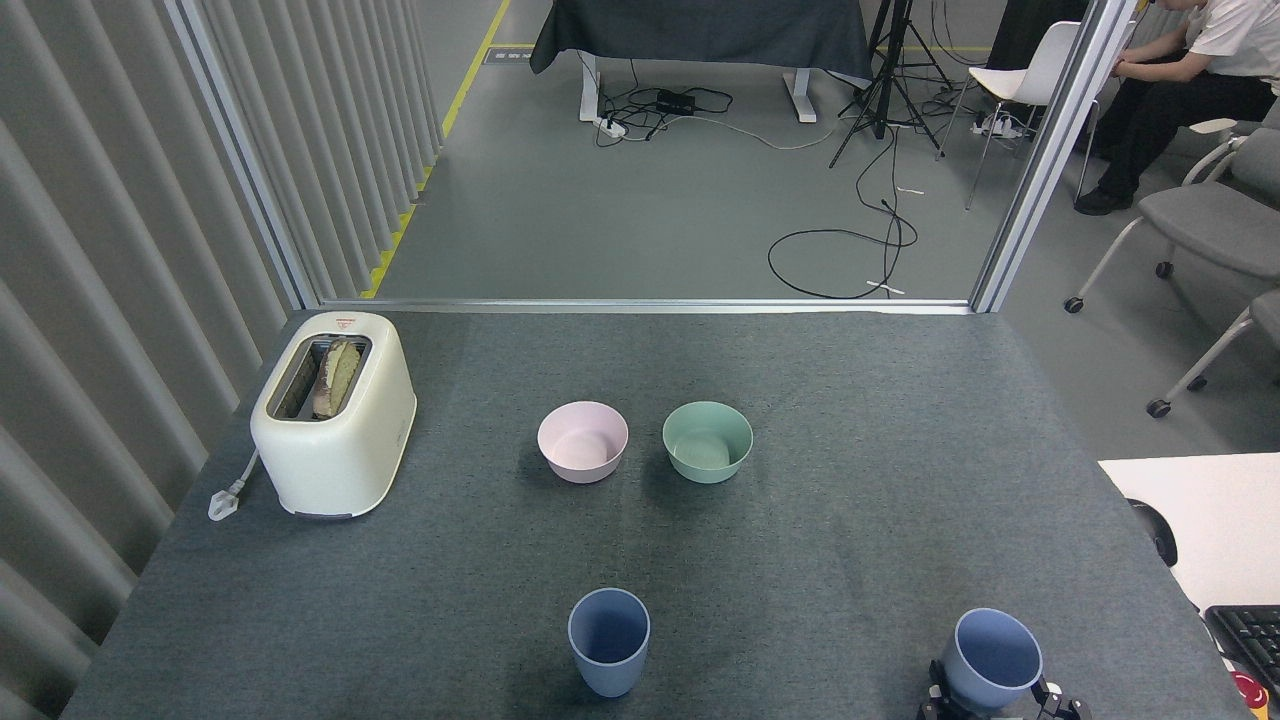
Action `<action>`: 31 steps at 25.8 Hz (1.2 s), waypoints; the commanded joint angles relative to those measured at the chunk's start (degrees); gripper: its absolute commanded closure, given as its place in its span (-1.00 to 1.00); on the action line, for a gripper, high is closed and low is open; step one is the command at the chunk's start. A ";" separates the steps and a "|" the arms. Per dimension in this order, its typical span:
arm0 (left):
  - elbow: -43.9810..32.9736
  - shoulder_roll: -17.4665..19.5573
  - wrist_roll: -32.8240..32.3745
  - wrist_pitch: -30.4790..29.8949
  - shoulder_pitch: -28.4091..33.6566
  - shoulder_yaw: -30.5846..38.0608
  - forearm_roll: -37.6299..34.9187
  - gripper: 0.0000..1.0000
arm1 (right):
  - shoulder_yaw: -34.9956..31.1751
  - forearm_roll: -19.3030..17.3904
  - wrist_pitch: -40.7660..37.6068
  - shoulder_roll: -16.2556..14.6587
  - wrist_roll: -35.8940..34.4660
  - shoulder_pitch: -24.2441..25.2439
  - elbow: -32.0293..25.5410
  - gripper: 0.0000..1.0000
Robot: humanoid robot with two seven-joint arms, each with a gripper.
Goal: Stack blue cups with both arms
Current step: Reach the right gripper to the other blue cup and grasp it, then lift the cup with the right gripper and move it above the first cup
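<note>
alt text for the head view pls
Two matte periwinkle-blue tumblers stand upright and apart at a grey felt table's near edge: one central, one at right with the black right gripper around its base. Behind: pink bowl, green bowl, cream toaster.
</note>
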 commanded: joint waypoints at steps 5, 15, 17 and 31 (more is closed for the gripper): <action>0.04 0.00 -0.07 0.08 0.09 0.00 0.00 -0.99 | 0.24 0.47 0.27 -0.35 -0.16 -0.20 0.07 -0.31; -0.05 0.00 -0.07 0.08 0.09 -0.35 0.79 -0.99 | 6.48 1.52 0.27 0.71 2.47 -2.22 -10.04 -0.25; 0.04 0.00 -0.07 0.08 0.09 -0.44 0.79 -0.99 | 10.88 2.40 0.71 2.29 5.02 -5.47 -10.74 -0.26; 0.21 0.18 0.02 0.08 0.26 -0.26 0.79 -0.99 | 32.15 11.45 1.94 17.32 14.25 -8.72 -15.48 -0.32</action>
